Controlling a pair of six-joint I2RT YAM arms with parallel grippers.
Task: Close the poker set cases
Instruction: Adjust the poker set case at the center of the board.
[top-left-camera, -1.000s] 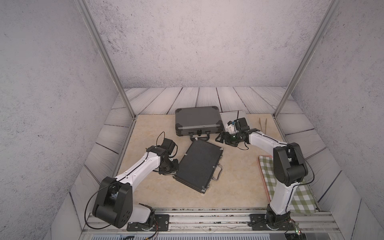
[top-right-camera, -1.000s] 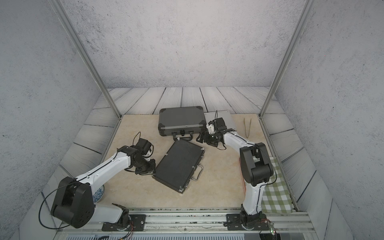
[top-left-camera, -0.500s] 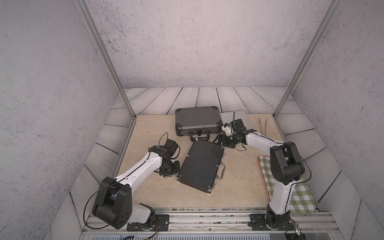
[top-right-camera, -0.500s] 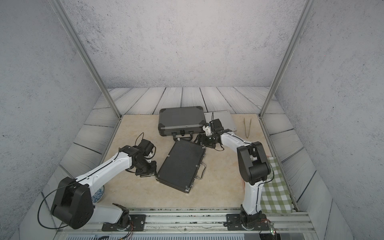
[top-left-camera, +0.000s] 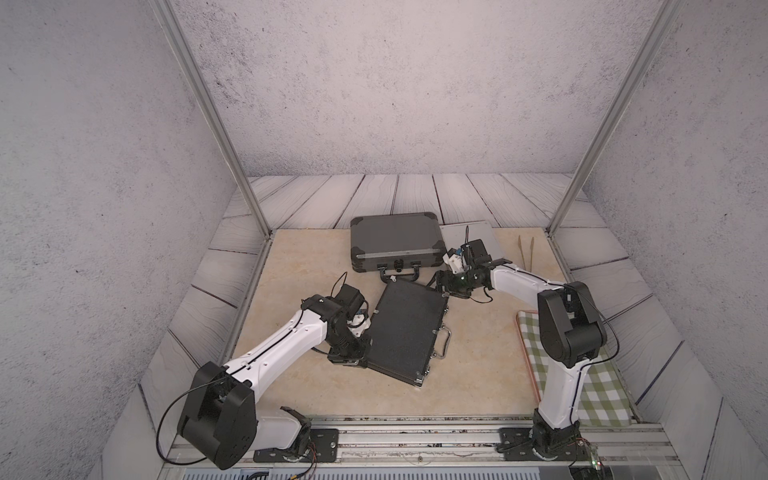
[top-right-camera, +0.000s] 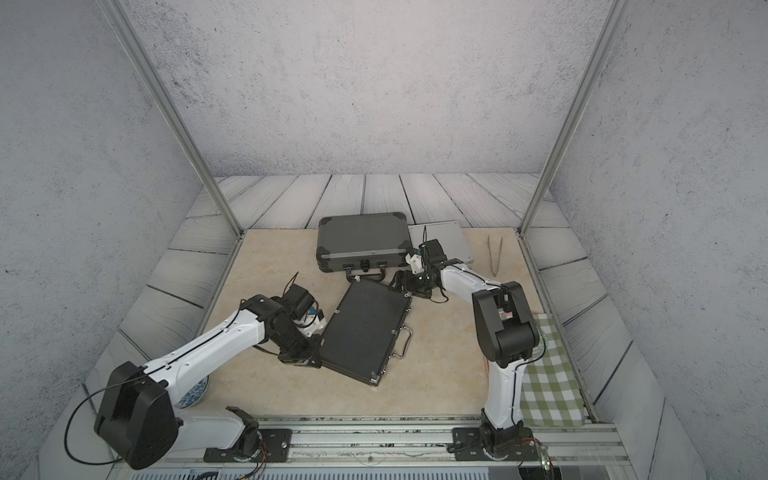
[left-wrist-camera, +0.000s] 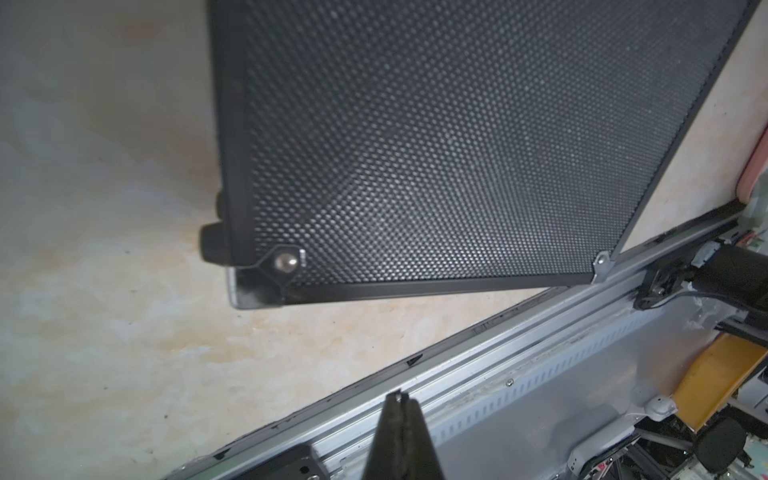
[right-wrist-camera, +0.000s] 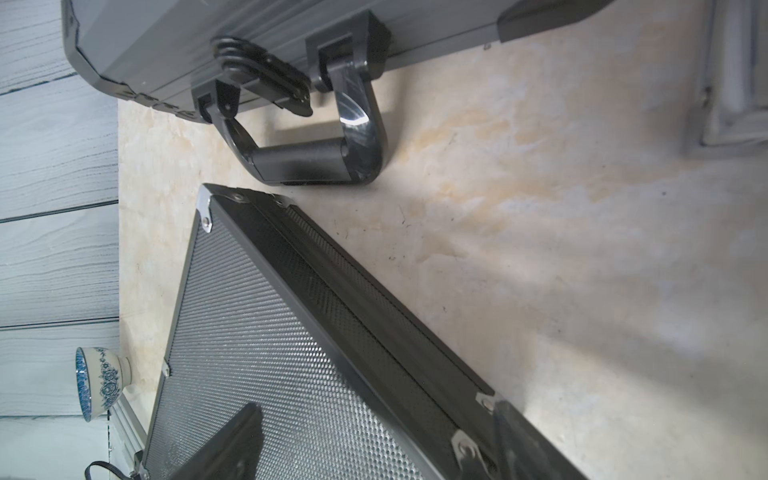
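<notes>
The flat black textured case (top-left-camera: 409, 328) (top-right-camera: 365, 328) lies slantwise mid-table, lid down, metal handle (top-left-camera: 442, 343) to the right. My left gripper (top-left-camera: 351, 358) (left-wrist-camera: 401, 399) is shut and empty, raised clear of the case by its near-left corner. My right gripper (top-left-camera: 442, 286) (right-wrist-camera: 374, 436) is open at the case's far right corner, one finger (right-wrist-camera: 232, 440) over the lid and the other beside the side wall. The large dark-grey ribbed case (top-left-camera: 395, 241) (right-wrist-camera: 174, 45) stands at the back with its lid down. The small silver case (top-left-camera: 473, 237) (top-right-camera: 446, 239) lies behind the right wrist.
Wooden tongs (top-left-camera: 525, 251) lie at the back right. A green checked cloth (top-left-camera: 582, 374) covers the right front beside the right arm's base. A blue-and-white bowl (top-right-camera: 193, 392) sits under the left arm. A metal rail (top-left-camera: 415, 436) runs along the front edge.
My left gripper has shut and moved right along the black case's edge, and the case has shifted slightly right. My right gripper came down to the case's far corner.
</notes>
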